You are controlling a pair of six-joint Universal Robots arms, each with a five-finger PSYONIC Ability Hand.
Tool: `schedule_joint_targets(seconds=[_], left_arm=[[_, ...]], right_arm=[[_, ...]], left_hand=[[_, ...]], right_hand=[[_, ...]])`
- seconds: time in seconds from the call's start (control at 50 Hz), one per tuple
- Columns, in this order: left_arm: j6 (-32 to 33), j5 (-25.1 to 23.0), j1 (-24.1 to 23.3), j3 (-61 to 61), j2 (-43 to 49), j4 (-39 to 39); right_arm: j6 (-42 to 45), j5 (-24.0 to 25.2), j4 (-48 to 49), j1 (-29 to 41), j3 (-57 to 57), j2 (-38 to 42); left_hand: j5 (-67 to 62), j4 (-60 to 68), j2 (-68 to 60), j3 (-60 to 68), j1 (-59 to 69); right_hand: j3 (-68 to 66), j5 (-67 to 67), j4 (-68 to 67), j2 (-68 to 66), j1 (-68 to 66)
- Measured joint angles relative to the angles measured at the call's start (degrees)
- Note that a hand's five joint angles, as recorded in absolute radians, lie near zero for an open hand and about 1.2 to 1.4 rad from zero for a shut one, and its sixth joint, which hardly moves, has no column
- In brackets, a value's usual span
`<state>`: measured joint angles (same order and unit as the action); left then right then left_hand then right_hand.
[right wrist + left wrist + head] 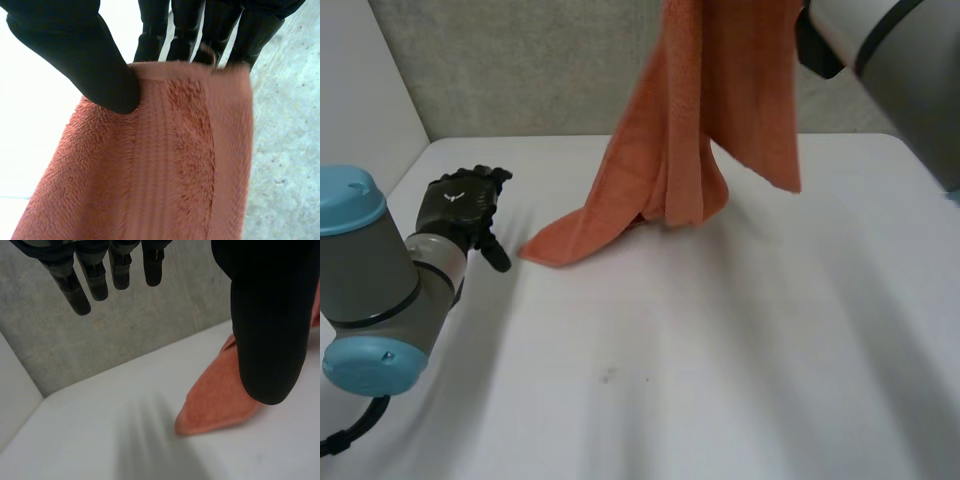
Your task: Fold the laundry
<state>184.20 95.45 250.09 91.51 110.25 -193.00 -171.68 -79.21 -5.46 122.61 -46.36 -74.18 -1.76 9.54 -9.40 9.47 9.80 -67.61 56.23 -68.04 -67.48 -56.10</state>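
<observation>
1. The white table (pixel 740 380) takes up the lower part of the head view. A grey speckled wall (pixel 520 70) stands behind its far edge.
2. The orange terry-cloth towel (pixel 720 110) hangs down in folds above the far middle of the table. Its lower end rests on the table surface, and one corner lies flat, pointing toward the left arm's side.
3. The left arm (pixel 370 280), with grey joints and light-blue caps, sits at the near left of the table. The right arm (pixel 910 70) reaches in high at the far right.
4. The right hand (pixel 90 60) holds the towel's upper hem. The thumb presses the hem against the fingers behind the cloth.
5. The left hand (pixel 465 205) is just beside the flat corner, with bare table between them. Its fingers are straight, the thumb is spread apart, and it holds nothing.
</observation>
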Motion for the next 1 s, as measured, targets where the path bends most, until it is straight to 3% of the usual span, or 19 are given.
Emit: schedule_joint_targets(seconds=[0.22,0.54,0.62,0.66,0.68,0.7,0.76,0.88,1.0], left_arm=[[-13.6,0.0,-4.5,-0.7,1.1,-0.1],[-15.1,-1.2,-10.9,-3.1,9.1,-0.3],[-15.0,-1.4,-11.4,-4.5,10.9,-1.0],[-14.8,-0.7,-11.6,-6.0,12.6,-2.3],[-14.8,-0.3,-11.6,-6.4,13.1,-2.7],[-14.7,0.3,-11.6,-6.8,13.6,-3.3],[-14.3,3.6,-11.2,-7.7,14.9,-5.6],[-12.2,8.5,-7.2,-5.5,10.2,-9.3],[-7.0,5.8,-1.2,-0.4,-2.8,-11.4]], right_arm=[[1.2,-0.4,-1.5,-0.4,-3.0,-8.1],[1.4,-0.2,-3.7,-0.5,-5.1,-14.1],[1.5,-0.1,-3.9,-0.6,-6.1,-15.9],[1.5,-0.1,-3.9,-0.7,-6.9,-17.4],[1.5,-0.1,-3.9,-0.8,-7.1,-17.7],[1.5,-0.1,-3.9,-0.9,-7.3,-18.1],[1.8,-0.1,-4.3,-2.9,-8.2,-19.3],[4.3,0.6,-6.4,-10.1,-11.6,-19.9],[9.1,2.6,-8.1,-16.5,-18.5,-18.7]], left_hand=[[0.0,0.0,0.0,0.0,0.0],[0.0,0.6,-0.8,0.7,0.4],[-9.4,11.5,-12.7,12.6,12.6],[-35.1,37.7,-37.6,37.3,43.6],[-41.2,43.7,-45.1,43.2,49.7],[-48.8,51.7,-51.8,51.6,52.1],[-55.0,57.8,-57.9,57.8,55.9],[-56.7,59.8,-60.0,59.9,57.0],[-57.1,60.1,-60.2,60.1,57.4]], right_hand=[[0.0,0.0,0.0,0.0,0.0],[0.0,0.0,0.0,0.0,0.0],[0.0,0.0,0.0,0.0,0.0],[0.0,0.0,0.0,0.0,0.0],[0.0,0.0,0.0,0.0,0.0],[0.0,0.0,0.0,0.0,0.0],[0.0,0.0,0.0,0.0,0.0],[0.0,0.0,0.0,0.0,0.0],[-0.1,0.0,0.0,0.0,0.0]])
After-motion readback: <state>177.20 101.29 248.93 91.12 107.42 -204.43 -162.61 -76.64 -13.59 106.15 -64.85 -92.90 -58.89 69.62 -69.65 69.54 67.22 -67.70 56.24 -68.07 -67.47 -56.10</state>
